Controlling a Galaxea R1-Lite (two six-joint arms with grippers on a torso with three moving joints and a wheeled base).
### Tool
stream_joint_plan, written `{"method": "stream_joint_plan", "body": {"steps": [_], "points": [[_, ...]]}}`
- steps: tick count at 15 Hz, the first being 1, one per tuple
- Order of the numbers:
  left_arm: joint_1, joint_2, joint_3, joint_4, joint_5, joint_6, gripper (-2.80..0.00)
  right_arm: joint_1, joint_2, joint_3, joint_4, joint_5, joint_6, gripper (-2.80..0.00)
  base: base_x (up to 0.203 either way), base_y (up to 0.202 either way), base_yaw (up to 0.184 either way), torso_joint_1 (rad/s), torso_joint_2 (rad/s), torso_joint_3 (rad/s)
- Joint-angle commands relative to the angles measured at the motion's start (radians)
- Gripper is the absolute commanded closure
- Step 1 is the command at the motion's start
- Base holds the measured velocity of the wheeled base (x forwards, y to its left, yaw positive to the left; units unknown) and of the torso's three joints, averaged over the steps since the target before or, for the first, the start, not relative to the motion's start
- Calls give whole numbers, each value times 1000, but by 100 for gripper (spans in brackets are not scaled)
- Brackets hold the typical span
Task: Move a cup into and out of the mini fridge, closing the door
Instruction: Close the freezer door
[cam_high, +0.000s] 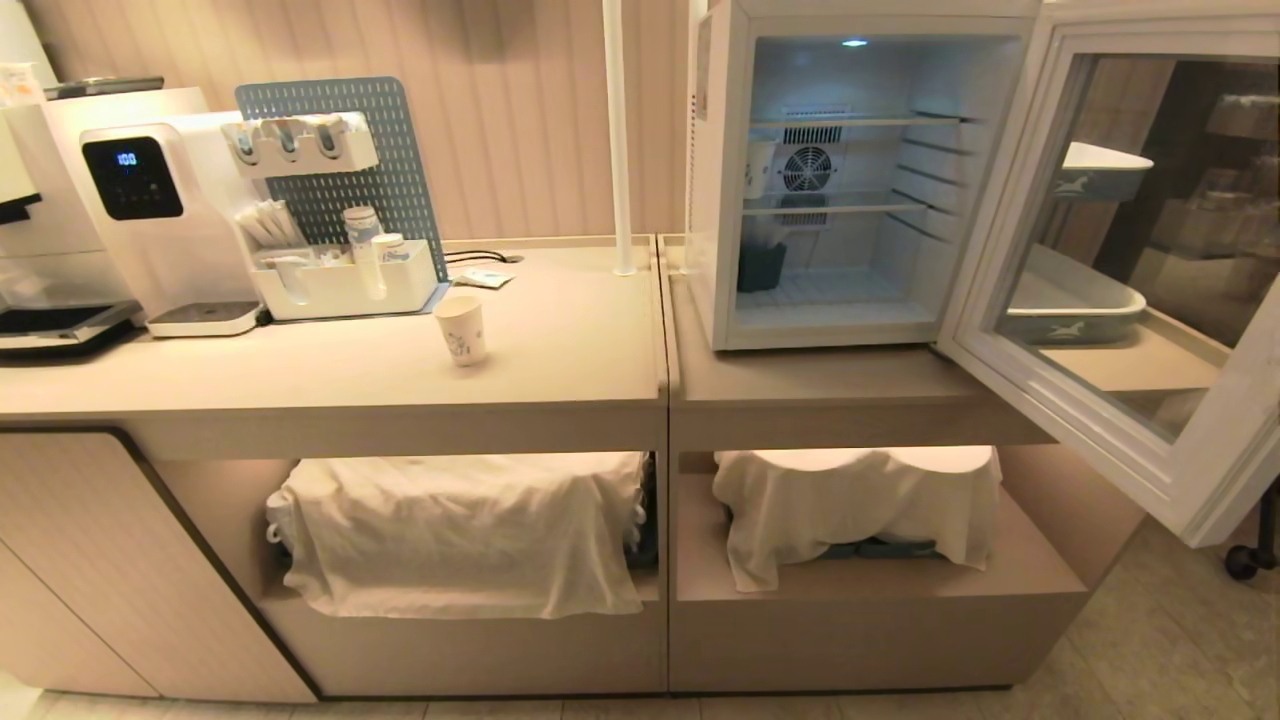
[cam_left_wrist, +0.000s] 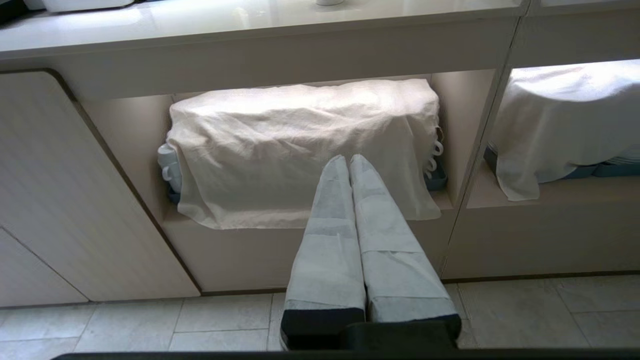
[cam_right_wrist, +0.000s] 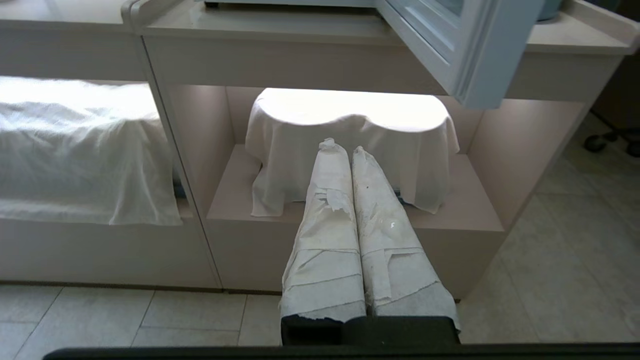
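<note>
Head view. Cup (cam_high: 461, 330): upright on the counter (cam_high: 560, 370), left section, just in front of the white organiser tray (cam_high: 345, 285); long axis vertical, mouth up. Mini fridge (cam_high: 860, 180): on the right counter section, lit inside. Door (cam_high: 1120, 270): swung wide to the right, well apart from the cabinet. Contents of fridge: a pale cup-like item on the left of the middle shelf, a dark container on the floor at left; wire shelves otherwise bare. Organiser tray: stacked cups, sachets and sticks. Neither arm in this view.

Left wrist view. Left pincer (cam_left_wrist: 349, 162): wrapped fingers pressed together, holding nothing, hanging low and aimed at a cloth-covered load (cam_left_wrist: 300, 150) on the lower shelf. Base of the cup just visible above, on the counter top; cup lying up and ahead of this pincer, judged the nearer arm.

Right wrist view. Right pincer (cam_right_wrist: 349, 150): fingers closed tight, empty, low before the second draped load (cam_right_wrist: 350, 130). Corner of the open door overhead, to the right.
</note>
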Motion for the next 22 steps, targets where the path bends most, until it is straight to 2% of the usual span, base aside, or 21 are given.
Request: {"method": "stream_joint_plan", "body": {"steps": [1, 15, 22], "points": [[0, 1, -1, 0, 0, 0, 0, 0, 1, 0, 0, 0, -1, 0, -1, -91, -8, 2, 6, -1], [0, 1, 1, 0, 3, -14, 0, 0, 1, 0, 0, 2, -6, 0, 0, -189, 0, 2, 2, 1], [0, 1, 1, 0, 2, -10, 0, 0, 0, 0, 1, 2, 1, 0, 0, -21, 1, 1, 1, -1]]}}
